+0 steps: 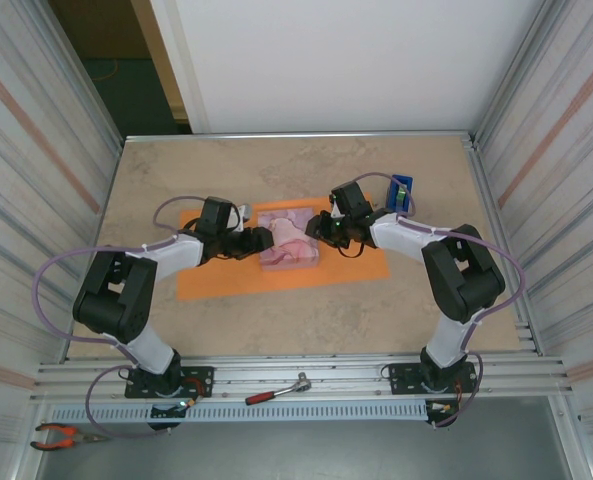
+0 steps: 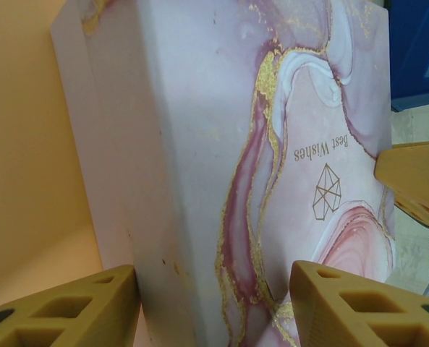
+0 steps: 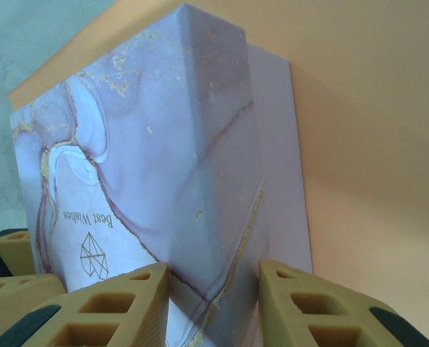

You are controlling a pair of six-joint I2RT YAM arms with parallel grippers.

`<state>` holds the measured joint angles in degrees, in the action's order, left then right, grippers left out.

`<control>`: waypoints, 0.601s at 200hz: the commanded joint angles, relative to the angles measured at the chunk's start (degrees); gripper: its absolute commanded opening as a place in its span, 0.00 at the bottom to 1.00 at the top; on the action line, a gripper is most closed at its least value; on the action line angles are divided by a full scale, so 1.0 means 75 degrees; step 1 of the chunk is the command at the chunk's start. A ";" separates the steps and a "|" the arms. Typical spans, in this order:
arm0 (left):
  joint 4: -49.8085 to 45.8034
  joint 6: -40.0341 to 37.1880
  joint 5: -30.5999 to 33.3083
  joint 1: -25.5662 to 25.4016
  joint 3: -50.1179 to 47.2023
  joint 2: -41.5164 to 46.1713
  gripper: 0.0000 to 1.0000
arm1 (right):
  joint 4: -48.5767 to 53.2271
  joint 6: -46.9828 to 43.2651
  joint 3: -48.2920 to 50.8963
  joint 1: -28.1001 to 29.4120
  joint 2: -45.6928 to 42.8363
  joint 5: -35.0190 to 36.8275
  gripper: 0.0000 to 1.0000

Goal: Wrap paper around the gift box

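The gift box (image 1: 289,238), pink marbled with gold veins and "Best Wishes" on its lid, lies on the paper (image 1: 216,280), a plain orange sheet spread under it. My left gripper (image 1: 259,240) is at the box's left end and my right gripper (image 1: 323,232) at its right end. In the left wrist view the tan fingers (image 2: 91,307) flank a box (image 2: 200,130) edge, which fills the gap of the left gripper (image 2: 214,303). In the right wrist view the right gripper (image 3: 214,303) is likewise closed across an edge of the box (image 3: 163,144), with paper (image 3: 373,144) behind.
A blue tape dispenser (image 1: 400,192) stands on the table behind the right gripper. A red-handled tool (image 1: 276,390) and orange pliers (image 1: 61,435) lie by the arm bases at the near edge. Ribbed walls close in both sides of the table (image 1: 276,170).
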<state>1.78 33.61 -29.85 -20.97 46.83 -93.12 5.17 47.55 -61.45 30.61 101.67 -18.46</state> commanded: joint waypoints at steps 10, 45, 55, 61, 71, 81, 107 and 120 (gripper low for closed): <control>0.0367 -0.0190 -0.0409 -0.0087 0.0262 -0.0029 0.57 | -0.0064 0.0007 -0.0095 0.0126 0.0213 -0.0313 0.34; 0.0239 -0.0212 -0.0215 -0.0058 0.0222 0.0063 0.58 | -0.0051 -0.0005 0.0079 0.0047 -0.0058 -0.0282 0.49; 0.0266 -0.0176 -0.0142 -0.0016 0.0172 0.0138 0.61 | 0.0027 -0.0026 0.0159 -0.0010 -0.0286 -0.0195 0.55; 0.0287 -0.0162 -0.0123 0.0026 0.0136 0.0190 0.63 | 0.0086 -0.0062 0.0234 -0.0051 -0.0449 -0.0136 0.57; 0.0301 -0.0135 -0.0083 0.0093 0.0104 0.0275 0.66 | 0.0218 -0.0113 0.0383 -0.0123 -0.0734 0.0001 0.61; 0.0313 -0.0133 -0.0041 0.0152 0.0071 0.0381 0.69 | 0.0364 -0.0149 0.0593 -0.0208 -0.1064 0.0170 0.63; 0.0284 -0.0088 -0.0017 0.0356 -0.0037 0.0752 0.72 | 0.0784 -0.0270 0.1387 -0.0569 -0.1903 0.0508 0.64; 0.0216 -0.0086 -0.0006 0.0448 -0.0114 0.1033 0.73 | 0.1065 -0.0420 0.1836 -0.0808 -0.2304 0.0753 0.64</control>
<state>3.05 33.19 -30.00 -18.87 46.81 -90.11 7.66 47.09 -52.45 27.27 90.00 -16.88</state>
